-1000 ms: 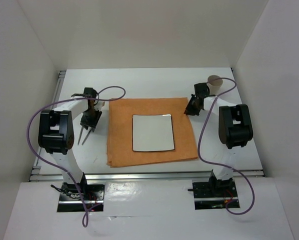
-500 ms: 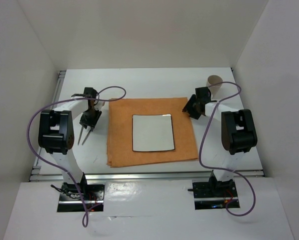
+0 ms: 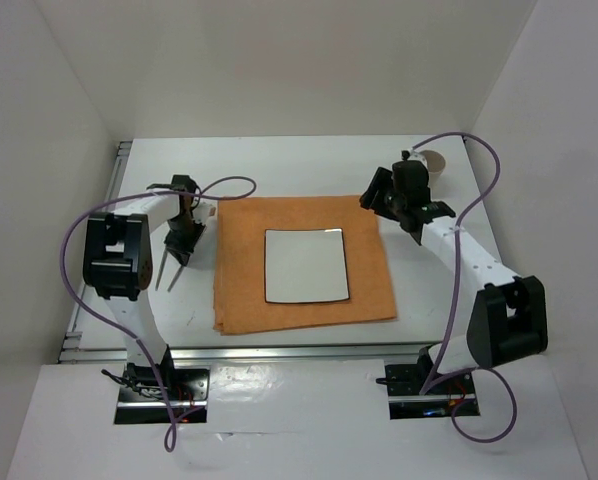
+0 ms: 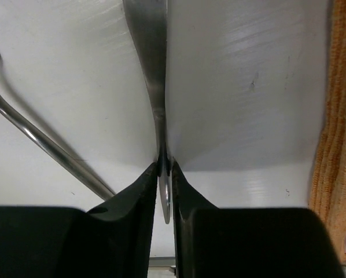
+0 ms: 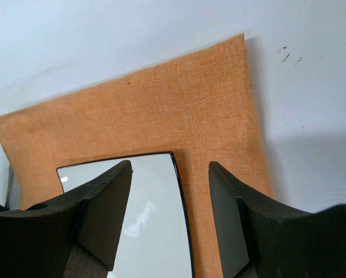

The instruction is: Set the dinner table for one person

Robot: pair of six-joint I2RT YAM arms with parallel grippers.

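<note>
The dinner table (image 3: 279,160) is a large white top with metal rails. An orange cloth (image 3: 304,300) lies on its middle with a square white plate (image 3: 306,265) on it. My left gripper (image 3: 181,248) is left of the cloth and shut on the handle of a silver utensil (image 4: 153,63), which still lies on the table (image 4: 248,58). A second utensil (image 4: 40,142) lies beside it. My right gripper (image 3: 375,194) hovers open and empty over the cloth's far right corner. In the right wrist view, its jaws (image 5: 170,174) straddle the plate's edge (image 5: 153,220) and the cloth (image 5: 161,110).
A brown paper cup (image 3: 437,159) stands at the far right, mostly hidden behind my right arm. Metal rails run along the table's left edge (image 3: 119,170) and near edge (image 3: 299,350). White walls enclose the table on three sides.
My right arm has stretched out, and its gripper rose to above the cloth's corner. My left gripper has barely shifted and has just closed on the utensil.
</note>
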